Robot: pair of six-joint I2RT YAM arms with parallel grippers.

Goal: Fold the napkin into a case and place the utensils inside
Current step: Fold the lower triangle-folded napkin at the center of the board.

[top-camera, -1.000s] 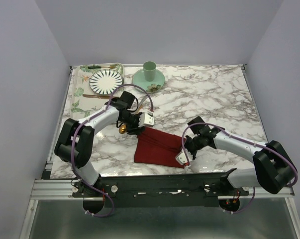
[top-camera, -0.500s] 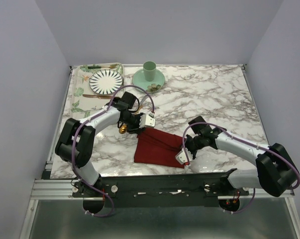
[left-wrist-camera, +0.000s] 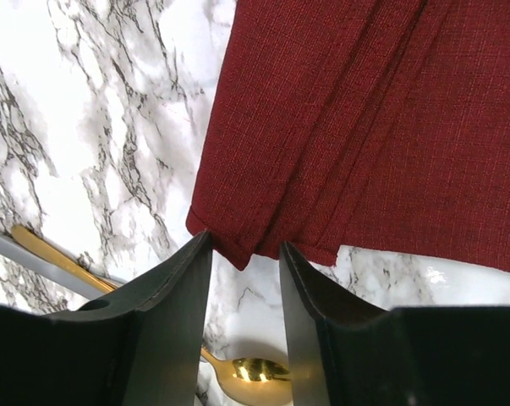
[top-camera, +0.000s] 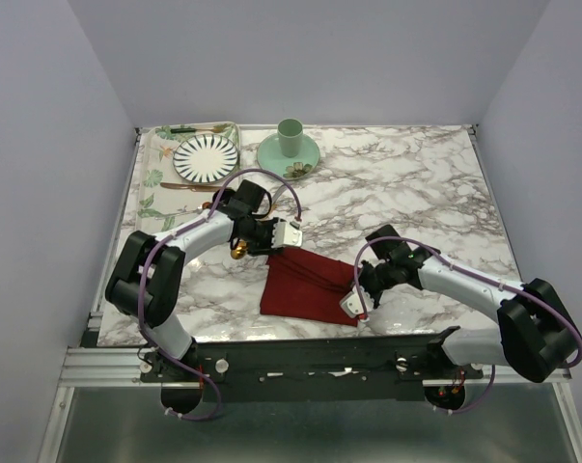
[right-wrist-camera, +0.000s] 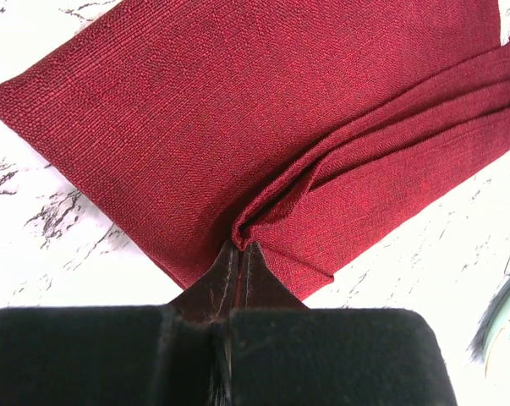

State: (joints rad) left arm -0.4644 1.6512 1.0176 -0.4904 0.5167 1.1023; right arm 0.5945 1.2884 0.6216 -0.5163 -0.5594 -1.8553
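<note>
The dark red napkin (top-camera: 308, 285) lies folded and creased on the marble table near the front edge. In the left wrist view my left gripper (left-wrist-camera: 246, 247) stands open, its fingertips on either side of the napkin's (left-wrist-camera: 364, 127) near corner without clamping it. The gold spoon (left-wrist-camera: 250, 370) lies on the table under those fingers, and a silver knife (left-wrist-camera: 8, 247) lies beside its handle. My right gripper (right-wrist-camera: 240, 247) is shut on a pinched fold at the napkin's (right-wrist-camera: 195, 127) right edge; in the top view it (top-camera: 360, 292) sits at the cloth's right side.
A striped plate (top-camera: 206, 156) sits on a floral tray (top-camera: 153, 178) at the back left, with thin utensils on the tray. A green cup (top-camera: 290, 137) stands on a green saucer (top-camera: 310, 154) behind the napkin. The table's front edge is close below the cloth.
The left gripper has shifted very slightly at the napkin's corner. The right gripper keeps its pinch, and the napkin lies as before.
</note>
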